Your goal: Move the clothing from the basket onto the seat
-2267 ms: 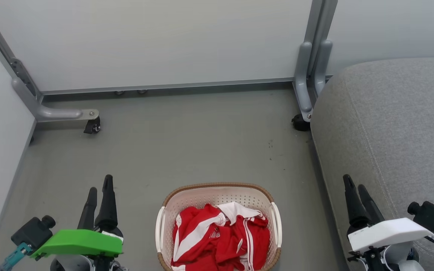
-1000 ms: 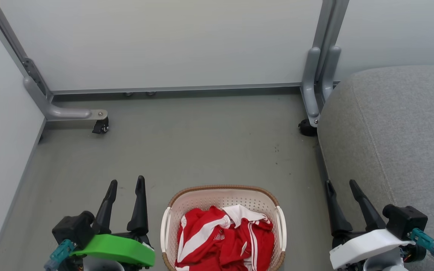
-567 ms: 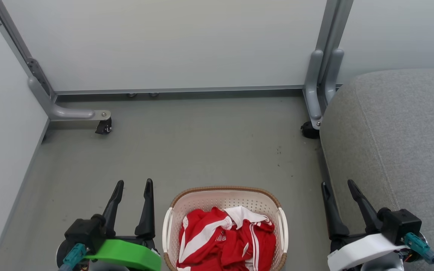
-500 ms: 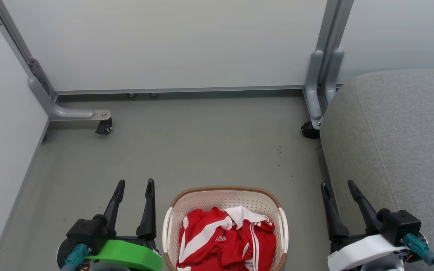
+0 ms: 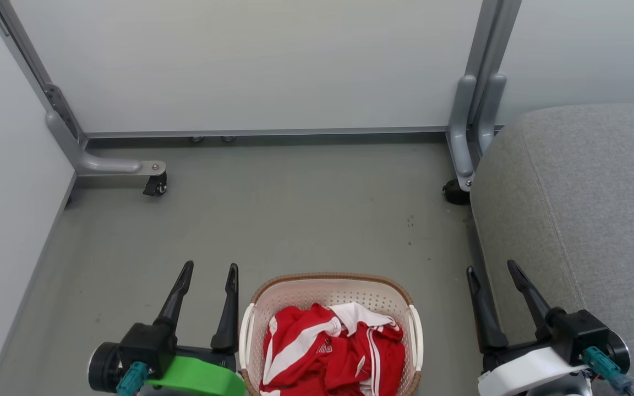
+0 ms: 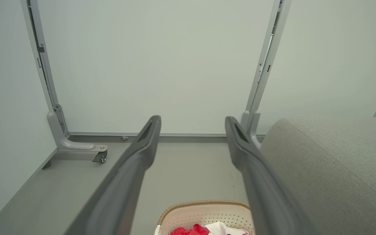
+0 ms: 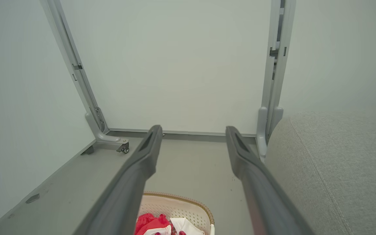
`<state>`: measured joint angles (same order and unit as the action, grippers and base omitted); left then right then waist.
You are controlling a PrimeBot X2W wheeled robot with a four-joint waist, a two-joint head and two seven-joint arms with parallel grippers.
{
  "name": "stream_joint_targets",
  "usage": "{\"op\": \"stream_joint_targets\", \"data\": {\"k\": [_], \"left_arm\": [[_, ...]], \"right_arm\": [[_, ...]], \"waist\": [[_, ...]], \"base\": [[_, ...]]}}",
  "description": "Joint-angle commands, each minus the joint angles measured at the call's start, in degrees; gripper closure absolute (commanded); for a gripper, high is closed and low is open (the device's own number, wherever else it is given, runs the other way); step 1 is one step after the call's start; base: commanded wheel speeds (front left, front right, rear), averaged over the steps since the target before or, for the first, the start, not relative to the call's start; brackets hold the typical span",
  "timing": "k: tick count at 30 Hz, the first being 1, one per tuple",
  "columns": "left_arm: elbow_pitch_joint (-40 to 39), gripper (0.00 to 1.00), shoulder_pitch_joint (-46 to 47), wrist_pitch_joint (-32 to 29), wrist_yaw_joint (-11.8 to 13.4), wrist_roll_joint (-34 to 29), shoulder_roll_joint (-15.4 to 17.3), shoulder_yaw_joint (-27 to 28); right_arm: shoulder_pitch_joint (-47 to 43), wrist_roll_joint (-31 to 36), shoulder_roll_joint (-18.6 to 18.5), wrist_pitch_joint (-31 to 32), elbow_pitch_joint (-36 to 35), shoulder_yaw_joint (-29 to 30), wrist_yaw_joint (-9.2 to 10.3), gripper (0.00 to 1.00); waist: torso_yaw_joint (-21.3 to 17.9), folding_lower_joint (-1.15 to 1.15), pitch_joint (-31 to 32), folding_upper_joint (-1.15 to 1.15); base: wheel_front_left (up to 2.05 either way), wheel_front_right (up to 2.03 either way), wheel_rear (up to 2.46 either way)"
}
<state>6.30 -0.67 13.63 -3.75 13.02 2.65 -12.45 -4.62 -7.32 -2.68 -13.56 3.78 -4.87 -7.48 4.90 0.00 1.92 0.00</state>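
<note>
The cream basket (image 5: 328, 286) with a brown rim stands on the grey floor at the bottom centre of the head view. Crumpled red clothing (image 5: 325, 352) with white stripes fills it. My left gripper (image 5: 209, 269) hovers open just left of the basket. My right gripper (image 5: 492, 270) is open between the basket and the grey seat (image 5: 586, 220), holding nothing. The left wrist view shows the basket (image 6: 204, 212) and a bit of clothing (image 6: 191, 230) at its bottom edge, with the seat (image 6: 325, 169) to the right. The right wrist view shows the basket (image 7: 178, 204) and seat (image 7: 331, 169) too.
Pale partition panels on grey frames close off the back and left. A caster foot (image 5: 154, 184) sticks out at the back left, another caster (image 5: 453, 192) sits beside the seat's far corner. Bare floor (image 5: 295, 209) lies beyond the basket.
Both grippers have turned at the wrist; the left one has shifted right toward the basket. The head camera has drifted slightly, shifting the scene right.
</note>
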Motion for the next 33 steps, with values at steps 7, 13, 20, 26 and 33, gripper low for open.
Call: {"op": "stream_joint_targets", "data": {"k": [7,13,20,26,33], "left_arm": [[-0.19,0.00,-1.26,1.13,0.25,-3.71,0.37,-0.64],[-0.41,0.00,-1.61,1.75,0.47,-5.91,0.39,-1.26],[-0.25,0.00,-1.80,1.54,0.57,-5.49,0.39,-1.26],[-0.24,0.00,-1.86,1.54,0.51,-5.62,0.39,-1.22],[-0.10,0.00,-1.92,1.54,0.40,-5.75,0.38,-1.20]], "right_arm": [[-1.18,3.50,-0.32,-1.21,-0.62,-0.75,-0.02,0.00],[-1.26,5.81,-0.33,-1.79,-0.86,-1.36,-0.01,0.00],[-1.25,5.57,-0.33,-1.71,-0.86,-1.29,-0.01,0.00],[-1.50,5.36,-0.33,-1.69,-0.86,-1.23,-0.01,0.00],[-1.35,5.26,-0.33,-1.69,-0.73,-1.29,-0.01,0.00]], "waist": [[0.19,0.00,0.64,0.00],[0.27,0.00,0.95,0.00],[0.16,0.00,0.90,0.00],[0.07,0.00,0.75,0.00],[-0.19,0.00,0.23,0.00]], "base": [[0.00,0.00,0.00],[0.00,0.00,0.00],[0.00,0.00,0.00],[0.00,0.00,0.00],[0.00,0.00,0.00]]}}
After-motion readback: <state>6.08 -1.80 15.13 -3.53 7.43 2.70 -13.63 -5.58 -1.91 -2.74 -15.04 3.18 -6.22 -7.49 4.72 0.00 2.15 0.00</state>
